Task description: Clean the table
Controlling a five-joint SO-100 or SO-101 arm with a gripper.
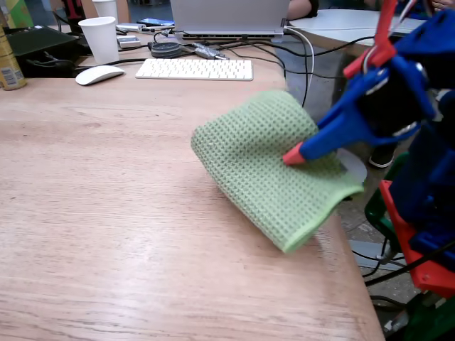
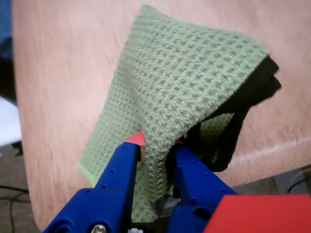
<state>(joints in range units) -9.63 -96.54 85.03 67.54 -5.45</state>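
A green waffle-weave cloth [image 1: 263, 160] lies on the light-brown wood-grain table [image 1: 106, 213] near its right edge, partly lifted and folded. My blue gripper [image 1: 295, 156] with red fingertips comes in from the right and is shut on a raised fold of the cloth. In the wrist view the cloth [image 2: 184, 73] drapes up between the two blue fingers [image 2: 121, 165], pinched in my gripper [image 2: 156, 145], while the rest spreads over the table [image 2: 63, 58]. Part of the cloth hangs past the table edge.
At the back of the table stand a white keyboard [image 1: 195, 69], a white mouse [image 1: 99, 74], a paper cup [image 1: 100, 39], a can [image 1: 8, 64], a laptop [image 1: 227, 18] and cables. The table's right edge [image 1: 355, 263] drops off beside the arm base [image 1: 419, 234].
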